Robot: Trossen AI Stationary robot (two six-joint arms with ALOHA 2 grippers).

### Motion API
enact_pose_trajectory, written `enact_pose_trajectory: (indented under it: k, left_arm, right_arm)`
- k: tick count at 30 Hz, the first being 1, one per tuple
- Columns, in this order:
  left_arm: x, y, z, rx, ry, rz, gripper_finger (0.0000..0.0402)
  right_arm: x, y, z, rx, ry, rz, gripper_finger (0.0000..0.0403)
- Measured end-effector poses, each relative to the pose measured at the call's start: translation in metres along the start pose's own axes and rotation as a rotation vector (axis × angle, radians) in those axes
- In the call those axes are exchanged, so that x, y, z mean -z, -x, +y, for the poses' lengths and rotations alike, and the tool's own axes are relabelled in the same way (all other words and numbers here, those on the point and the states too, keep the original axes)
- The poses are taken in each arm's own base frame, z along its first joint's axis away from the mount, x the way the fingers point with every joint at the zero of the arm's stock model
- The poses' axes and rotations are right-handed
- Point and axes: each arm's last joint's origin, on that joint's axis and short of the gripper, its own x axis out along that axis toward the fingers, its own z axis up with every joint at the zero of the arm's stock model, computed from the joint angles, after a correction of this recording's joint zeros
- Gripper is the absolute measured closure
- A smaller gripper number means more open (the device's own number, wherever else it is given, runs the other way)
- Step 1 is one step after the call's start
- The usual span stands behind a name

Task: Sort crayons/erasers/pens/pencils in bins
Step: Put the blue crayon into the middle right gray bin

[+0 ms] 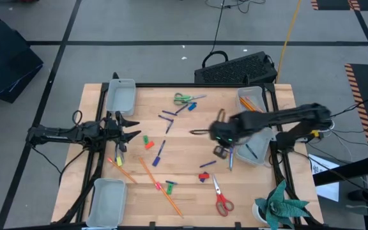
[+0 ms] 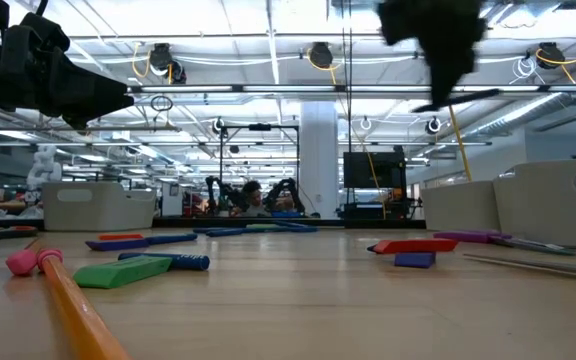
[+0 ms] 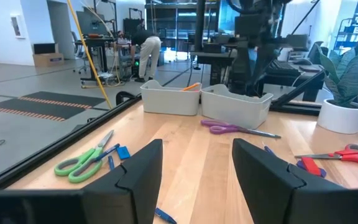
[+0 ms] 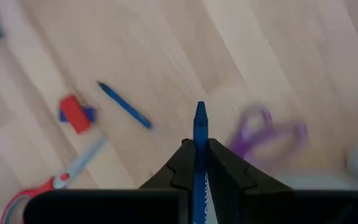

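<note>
My right gripper hangs over the table's right half, shut on a blue pen. Beneath it on the wood lie another blue pen, a red eraser and purple scissors. My left gripper waits open above the left side, nothing between its fingers. Pens, short crayons and long orange pencils lie flat on the middle of the table. Bins stand at the far left, near left and right; one right bin is partly under my right arm. My right gripper pinches the blue pen's shaft between its two fingers. The pen lies across the fingers, and its pointed end sticks out to one side. The fingers point down from above, and the pen is lifted clear of the table.
Green scissors lie at the far middle and red scissors near the front edge. A potted plant stands at the near right corner. A black case lies beyond the far edge. The table frame's dark rails run along both sides.
</note>
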Motion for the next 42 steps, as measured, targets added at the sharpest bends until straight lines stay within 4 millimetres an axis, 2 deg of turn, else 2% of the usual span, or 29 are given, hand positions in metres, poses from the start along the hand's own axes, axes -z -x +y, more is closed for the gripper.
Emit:
enact_pose_trajectory:
  k: [4, 10, 15, 19, 22, 26, 29, 33, 35, 37, 40, 42]
  left_arm:
    - [0.000, 0.000, 0.000, 0.000, 0.000, 0.000, 0.0204]
    - [0.000, 0.000, 0.000, 0.000, 0.000, 0.000, 0.0204]
    - [0.000, 0.000, 0.000, 0.000, 0.000, 0.000, 0.0204]
    - [0.000, 0.000, 0.000, 0.000, 0.000, 0.000, 0.0204]
    - [0.000, 0.000, 0.000, 0.000, 0.000, 0.000, 0.0204]
    - [0.000, 0.000, 0.000, 0.000, 0.000, 0.000, 0.0204]
    - [0.000, 0.000, 0.000, 0.000, 0.000, -0.001, 0.0204]
    - [0.000, 0.000, 0.000, 0.000, 0.000, 0.000, 0.0204]
    - [0.000, 0.000, 0.000, 0.000, 0.000, 0.000, 0.0204]
    - [0.000, 0.000, 0.000, 0.000, 0.000, 0.000, 0.0204]
    - [0.000, 0.000, 0.000, 0.000, 0.000, 0.000, 0.0204]
    - [0.000, 0.000, 0.000, 0.000, 0.000, 0.000, 0.0204]
  right_arm:
    - [0.041, -0.003, -0.021, 0.049, -0.220, 0.002, 0.0379]
    - [0.091, -0.032, -0.059, 0.124, -0.537, 0.044, 0.0378]
    - [0.112, -0.058, -0.075, 0.147, -0.636, 0.051, 0.0373]
    - [0.117, -0.071, -0.079, 0.140, -0.644, 0.075, 0.0341]
    - [0.115, -0.068, -0.080, 0.137, -0.630, 0.074, 0.0310]
    - [0.100, -0.047, -0.077, 0.155, -0.617, -0.010, 0.0287]
    - [0.073, -0.028, -0.061, 0.085, -0.527, -0.187, 0.0287]
    - [0.031, -0.019, -0.024, -0.073, -0.244, -0.414, 0.0293]
    - [0.013, -0.023, -0.003, -0.115, -0.062, -0.508, 0.0293]
    - [0.003, -0.036, 0.014, -0.120, 0.123, -0.538, 0.0293]
    - [-0.001, -0.063, 0.037, -0.154, 0.414, -0.501, 0.0293]
    - [0.001, -0.082, 0.049, -0.161, 0.542, -0.463, 0.0293]
